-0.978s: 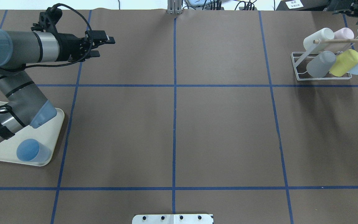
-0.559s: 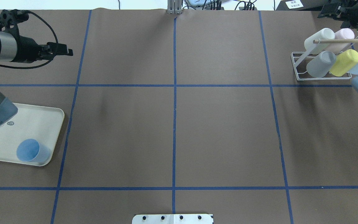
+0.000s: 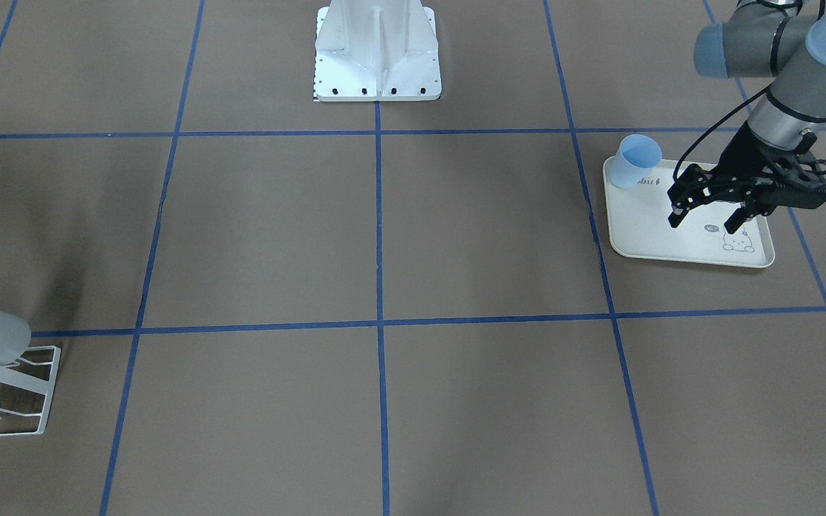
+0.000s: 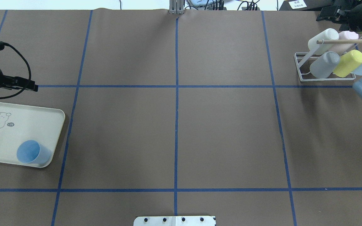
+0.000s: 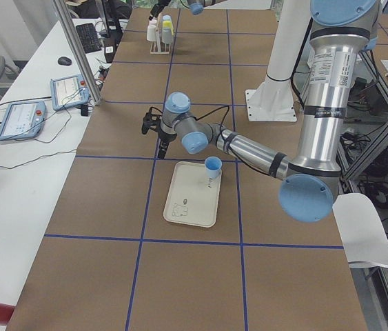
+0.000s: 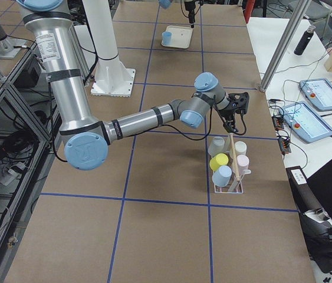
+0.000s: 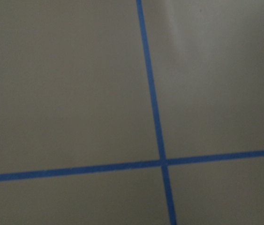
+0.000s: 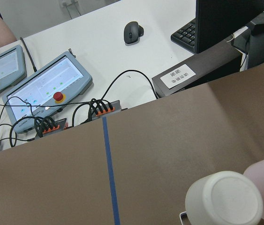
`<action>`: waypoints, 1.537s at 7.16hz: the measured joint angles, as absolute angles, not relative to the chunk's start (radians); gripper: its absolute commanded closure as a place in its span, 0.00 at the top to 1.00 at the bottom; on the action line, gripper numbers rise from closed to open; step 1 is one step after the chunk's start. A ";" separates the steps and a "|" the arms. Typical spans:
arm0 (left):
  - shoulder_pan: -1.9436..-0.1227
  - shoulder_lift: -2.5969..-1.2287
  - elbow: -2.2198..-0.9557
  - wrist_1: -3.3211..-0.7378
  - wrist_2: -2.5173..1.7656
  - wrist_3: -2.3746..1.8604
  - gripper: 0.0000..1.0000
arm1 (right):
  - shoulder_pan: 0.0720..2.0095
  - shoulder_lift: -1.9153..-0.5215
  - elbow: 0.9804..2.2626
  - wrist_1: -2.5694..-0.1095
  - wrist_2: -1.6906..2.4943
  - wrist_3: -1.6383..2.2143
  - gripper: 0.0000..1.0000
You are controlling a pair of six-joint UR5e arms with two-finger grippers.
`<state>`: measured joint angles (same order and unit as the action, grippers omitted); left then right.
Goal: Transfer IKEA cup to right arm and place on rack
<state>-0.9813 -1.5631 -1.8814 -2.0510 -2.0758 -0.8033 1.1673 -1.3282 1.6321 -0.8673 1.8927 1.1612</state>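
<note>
A light blue IKEA cup [image 4: 31, 153] [image 3: 635, 161] stands upright, mouth up, in a corner of a cream tray [image 4: 27, 125] at the table's left end. My left gripper [image 3: 703, 221] hangs open and empty above the tray's other end, well apart from the cup; the overhead view shows only its tip [image 4: 30, 87] at the left edge. The white wire rack [image 4: 325, 77] [image 6: 227, 187] at the far right holds several cups on its pegs. Beyond the rack's far side hovers my right gripper [image 4: 324, 14] [image 6: 235, 115], its fingers spread with nothing in them.
The robot's white base [image 3: 377, 54] stands at the middle of the near edge. Touch panels [image 8: 42, 91], cables, a mouse and a keyboard lie on the white desk past the table's far edge. Blue tape lines [image 4: 176, 94] grid the brown table.
My left arm has swung back towards the left edge and off the tray, uncovering its rabbit print. My right gripper has shifted slightly left behind the rack. The cup has stayed put.
</note>
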 measured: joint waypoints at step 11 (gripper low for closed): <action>-0.805 -1.382 -1.965 -2.032 -2.230 -0.800 0.84 | 1.136 -1.372 1.688 -0.864 1.900 1.167 1.00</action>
